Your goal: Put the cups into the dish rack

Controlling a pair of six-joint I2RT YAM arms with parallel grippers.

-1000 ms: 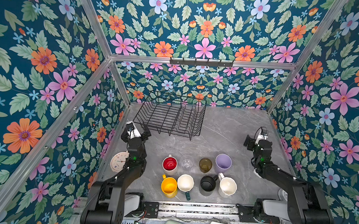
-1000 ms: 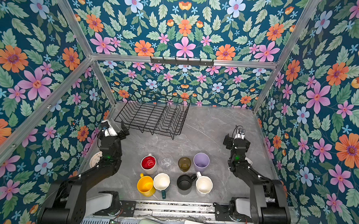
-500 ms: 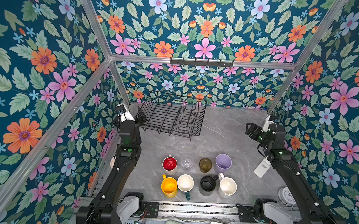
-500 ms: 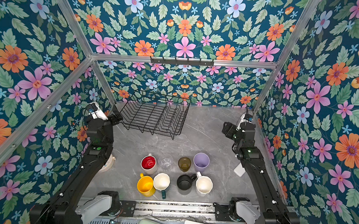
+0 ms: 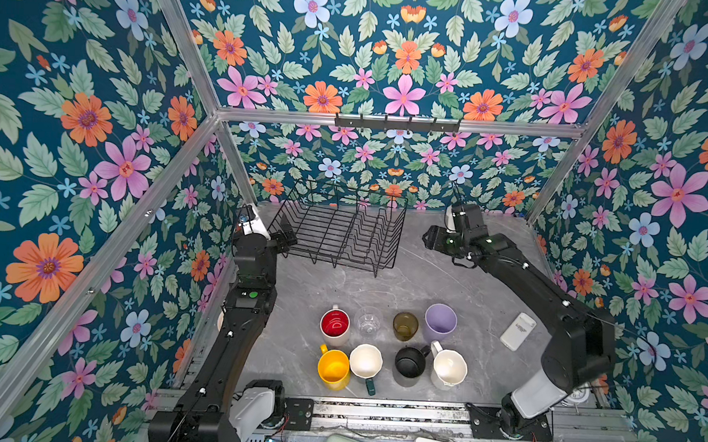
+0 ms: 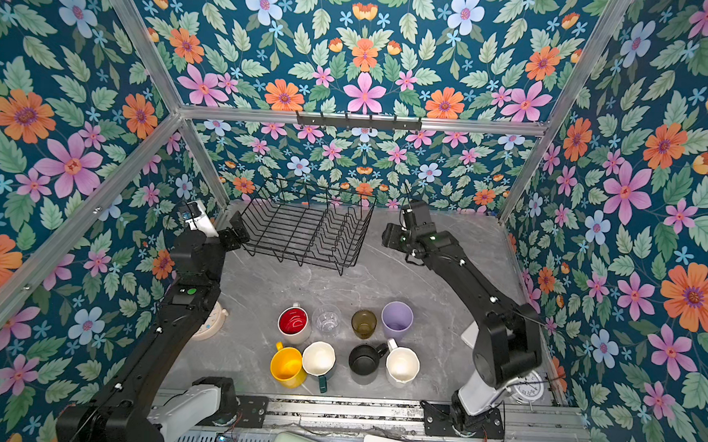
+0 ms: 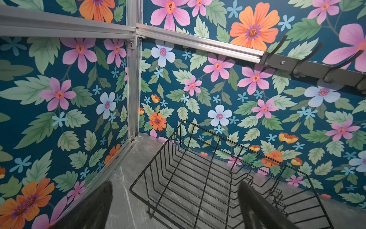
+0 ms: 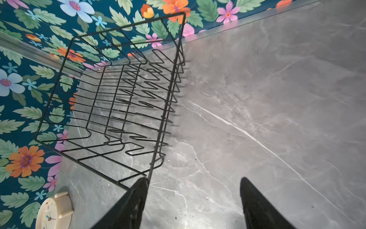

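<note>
The left fingers [image 7: 255, 206] stand apart and empty at the left end of the black wire dish rack [image 5: 337, 229], far on the desk [image 5: 424, 284]. Eight cups [image 5: 365, 362] stand upright in two near rows, well apart from it, from a red-lined mug [image 5: 334, 325] and yellow mug [image 5: 333, 368] through a clear glass [image 5: 369, 322] to a lilac tumbler [image 5: 440, 323]. The glazed mugs look stiff, weighty and slick, probably best pinched over the rim wall; the glass seems fragile. The right fingers [image 8: 136, 204] are apart, empty, beside the rack's right end.
</note>
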